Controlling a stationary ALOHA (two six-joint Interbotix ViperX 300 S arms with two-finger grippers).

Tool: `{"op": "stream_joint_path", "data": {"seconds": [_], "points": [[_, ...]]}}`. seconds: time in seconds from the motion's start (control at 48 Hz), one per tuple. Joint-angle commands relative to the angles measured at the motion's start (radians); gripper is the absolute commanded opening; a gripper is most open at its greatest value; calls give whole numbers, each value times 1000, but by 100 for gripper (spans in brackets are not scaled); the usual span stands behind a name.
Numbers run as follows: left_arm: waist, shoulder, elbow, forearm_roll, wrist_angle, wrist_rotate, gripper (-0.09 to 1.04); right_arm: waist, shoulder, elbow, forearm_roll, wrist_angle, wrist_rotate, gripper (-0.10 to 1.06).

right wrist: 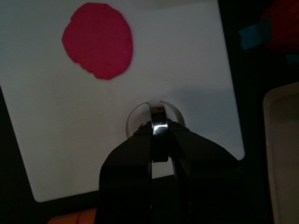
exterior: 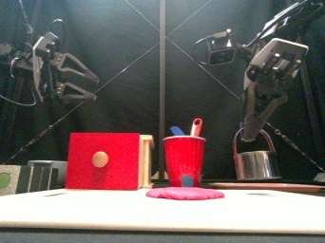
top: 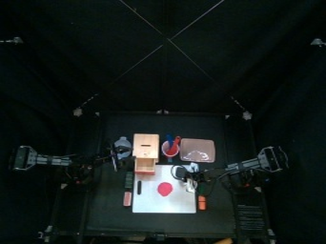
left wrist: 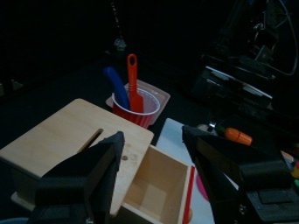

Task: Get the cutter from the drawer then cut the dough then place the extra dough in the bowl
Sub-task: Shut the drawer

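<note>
cutter (exterior: 258, 163) gripped, seemingly near board (right wrist: 59, 131) edge

The left gripper (left wrist: 158, 136), jaws spread, hangs above the wooden box (left wrist: 68, 144), its drawer (left wrist: 156, 188) pulled out, red cup (left wrist: 138, 110) beyond.

Wood, metal, plastic
Matt pale wooden box (left wrist: 70, 140), shiny metal cutter (exterior: 257, 164), glossy plastic cup (exterior: 184, 157), smooth matt dough (exterior: 185, 194).

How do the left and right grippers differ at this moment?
The left gripper is open and empty; the right gripper grips the cutter by its wire handle. Left hangs high near the wooden box; right is low, over the white board. Neither touches the dough.
</note>
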Motion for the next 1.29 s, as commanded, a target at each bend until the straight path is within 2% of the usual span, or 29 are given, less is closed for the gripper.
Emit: {"op": "stream_joint_path", "data": {"seconds": [0.021,0.208,0.438,0.583,0.667,0.833,0.917,1.042,1.146,1.292], "points": [[11,0,-28,0,-5,2,90,0,-11,6,8,-26,2,47],[18,0,-26,0,-5,2,90,-3,12,15,29,-48,3,52],[35,12,-25,0,5,3,90,-5,12,6,48,-43,3,70],[46,23,-34,3,23,5,90,-5,3,-18,51,-44,3,74],[61,28,-43,20,31,5,90,-6,3,-61,31,-52,2,74],[138,58,-109,100,84,9,89,-18,31,-178,-91,-114,-2,74],[196,80,-163,109,146,9,89,-20,67,-215,-146,-179,-2,74],[314,132,-273,106,322,11,89,-23,140,-259,-193,-285,-2,73],[390,189,-387,155,508,20,89,-28,201,-287,-198,-339,-3,68],[428,262,-500,276,663,34,84,-28,250,-308,-198,-379,-3,55]]}}
